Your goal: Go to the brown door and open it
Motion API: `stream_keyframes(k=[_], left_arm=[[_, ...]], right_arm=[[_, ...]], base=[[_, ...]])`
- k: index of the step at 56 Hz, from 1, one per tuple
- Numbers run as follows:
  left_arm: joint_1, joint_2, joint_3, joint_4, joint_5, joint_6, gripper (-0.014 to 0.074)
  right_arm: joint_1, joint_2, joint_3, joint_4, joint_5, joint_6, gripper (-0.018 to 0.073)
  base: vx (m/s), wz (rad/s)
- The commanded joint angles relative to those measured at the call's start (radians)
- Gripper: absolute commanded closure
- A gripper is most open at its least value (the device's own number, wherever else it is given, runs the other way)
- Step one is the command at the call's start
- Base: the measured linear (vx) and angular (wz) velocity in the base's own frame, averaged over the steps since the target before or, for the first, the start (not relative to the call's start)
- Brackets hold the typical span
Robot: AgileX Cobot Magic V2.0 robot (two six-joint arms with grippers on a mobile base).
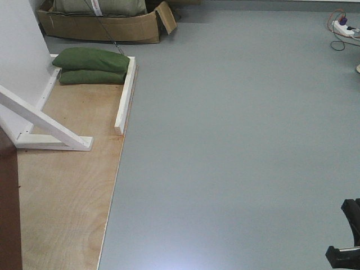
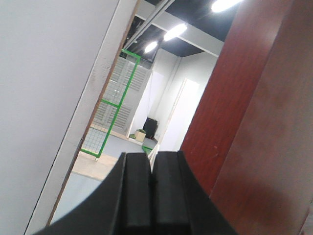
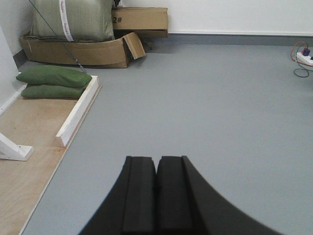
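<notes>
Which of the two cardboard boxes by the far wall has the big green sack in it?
The low, wide box on the left, with its flap hanging open, holds the sack. The smaller box marked 2# sits closed to its right.

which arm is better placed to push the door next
Left, probably: the left gripper sits close beside the door, while the right gripper faces only bare floor, no door in view.
</notes>
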Motion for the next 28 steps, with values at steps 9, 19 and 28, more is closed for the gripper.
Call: stream_keyframes(k=[9, 19, 28], left_arm=[[0.021, 0.02, -0.036, 0.029, -0.124, 0.0, 0.0603], [0.021, 0.02, -0.038, 0.068, -0.124, 0.002, 0.0603], [0.021, 0.026, -0.049, 0.094, -0.124, 0.002, 0.0603]], right_arm=[[0.001, -0.006, 0.004, -0.003, -0.081, -0.008, 0.0559], [0.001, -0.006, 0.004, -0.003, -0.081, -0.008, 0.0559], [0.001, -0.006, 0.004, -0.003, -0.08, -0.008, 0.0559]], base=[[0.0, 0.0], [0.0, 0.0], [0.0, 0.0]])
